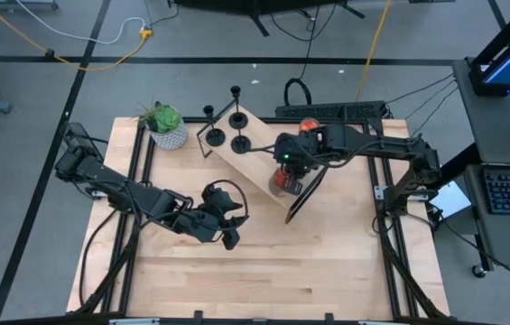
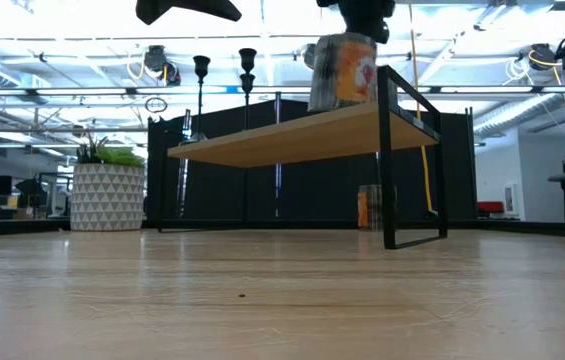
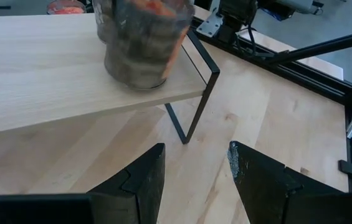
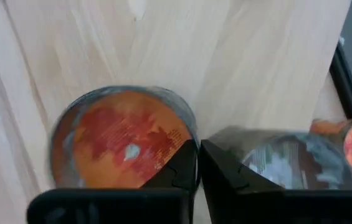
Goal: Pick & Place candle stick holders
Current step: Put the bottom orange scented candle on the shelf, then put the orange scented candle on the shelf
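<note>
The left gripper (image 1: 227, 236) hangs over the bare middle of the pale wooden table (image 1: 264, 280), nearest the front edge, its two dark fingers (image 3: 139, 180) spread apart with nothing between them. It is pointed toward the low light-wood shelf on a thin black metal frame (image 1: 253, 161), which stands just beyond it.

On the near end of that shelf sits an orange-red glass jar candle (image 1: 283, 181). The right gripper (image 4: 197, 163) is directly above it, and in the right wrist view its fingers are drawn almost together, with only a thin slit between them and nothing held. A second jar candle (image 4: 291, 163) shows just beside the first.

The three small matte black candle stick holders (image 1: 225, 122) stand upright at the shelf's far end, well apart from both grippers. A green plant in a white patterned pot (image 1: 166, 126) stands on the table just beside that end.
</note>
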